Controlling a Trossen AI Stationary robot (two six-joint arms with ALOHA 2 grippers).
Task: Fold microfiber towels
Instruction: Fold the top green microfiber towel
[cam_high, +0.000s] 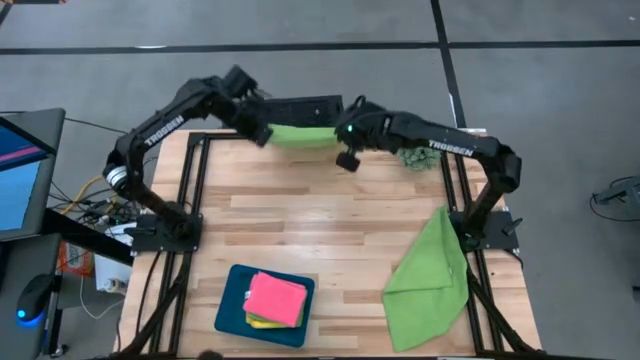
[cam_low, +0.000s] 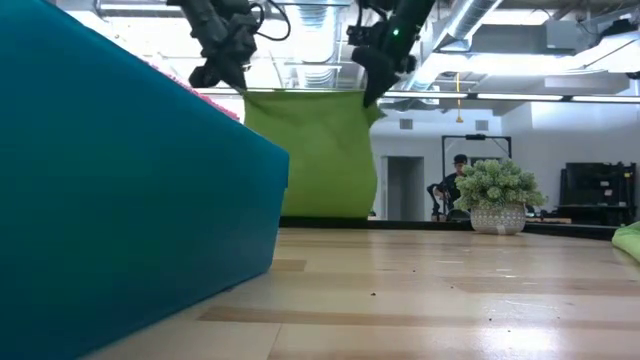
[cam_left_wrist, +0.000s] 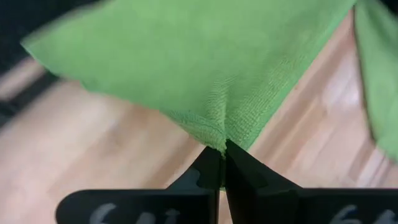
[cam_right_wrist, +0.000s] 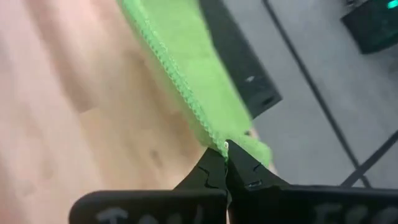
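A lime green microfiber towel (cam_low: 312, 150) hangs as a flat sheet over the table's far edge, strung between my two grippers. My left gripper (cam_high: 262, 132) is shut on its upper left corner and my right gripper (cam_high: 346, 152) is shut on its upper right corner. The towel's lower edge (cam_low: 325, 214) reaches down to about the table's far rim; whether it touches the wood I cannot tell. A second green towel (cam_high: 430, 280) lies crumpled flat at the near right. A pink towel (cam_high: 275, 297) rests on a yellow one (cam_high: 260, 322) in the teal tray (cam_high: 232, 300). My left gripper pinches one upper corner of the towel (cam_left_wrist: 217, 138) between its two fingers, slanting down from above. The cloth spreads away from the fingertips (cam_left_wrist: 208, 163) and hangs below them. One layer or several, I cannot tell. My right gripper pinches the other upper corner (cam_right_wrist: 233, 144), right at the stitched hem, between its two fingers, slanting down from above. The hem (cam_right_wrist: 168, 65) runs straight away from the fingers, and the top edge (cam_low: 305, 92) is drawn nearly taut between the two grippers.
A small spiky green plant in a pot (cam_high: 415, 158) stands at the far right, close to my right arm. The teal tray's wall (cam_low: 120, 200) fills the low view's left. Bare wood (cam_high: 320, 220) lies mid-table. A person (cam_low: 455, 185) sits far back in the room.
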